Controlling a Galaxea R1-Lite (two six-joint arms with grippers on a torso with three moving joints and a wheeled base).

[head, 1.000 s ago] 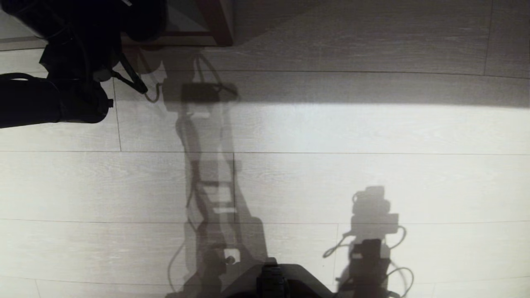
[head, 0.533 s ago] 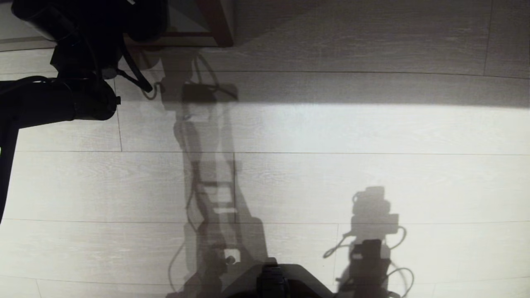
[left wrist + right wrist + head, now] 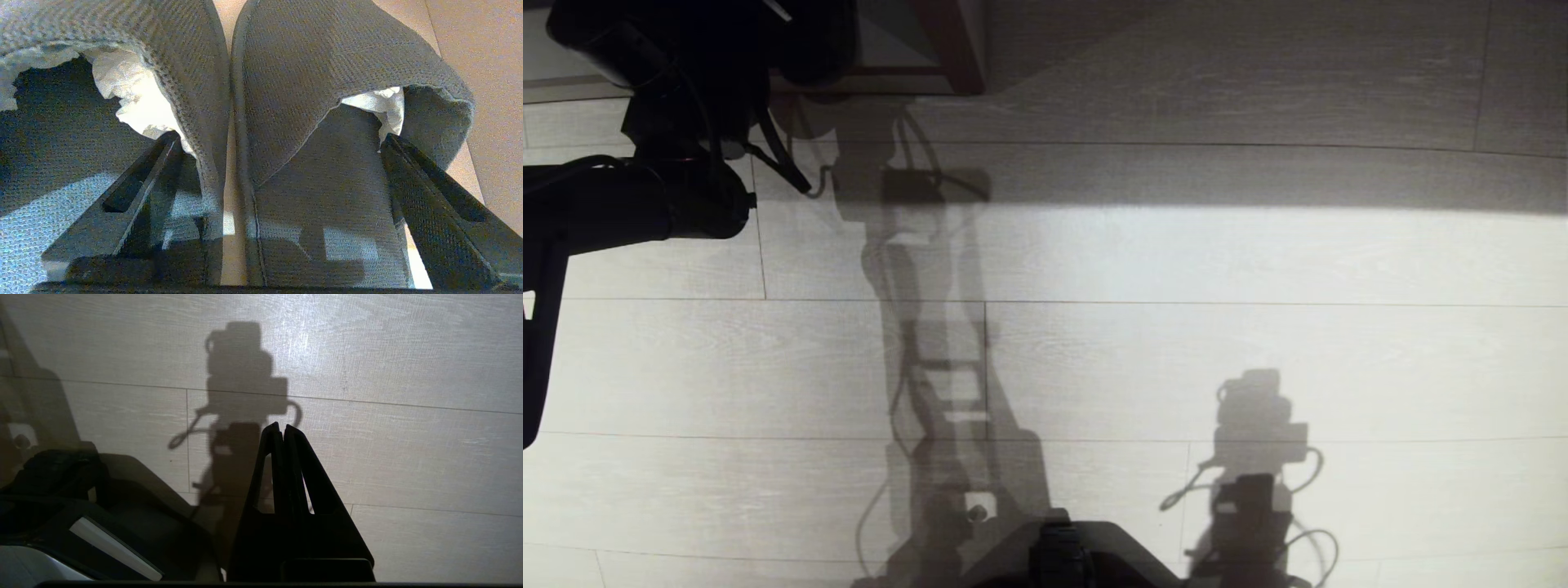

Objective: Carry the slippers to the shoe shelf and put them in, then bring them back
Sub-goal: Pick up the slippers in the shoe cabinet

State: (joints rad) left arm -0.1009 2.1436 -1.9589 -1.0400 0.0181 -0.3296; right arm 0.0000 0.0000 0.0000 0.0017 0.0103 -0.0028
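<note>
Straddling slippers (image 3: pixel 286 122) | left gripper (image 3: pixel 282 171) spread wide, one finger seemingly inside each slipper

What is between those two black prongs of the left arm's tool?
In the left wrist view, the inner halves of both slippers, side by side, with a thin strip of floor between them. One finger sits inside each slipper.
</note>
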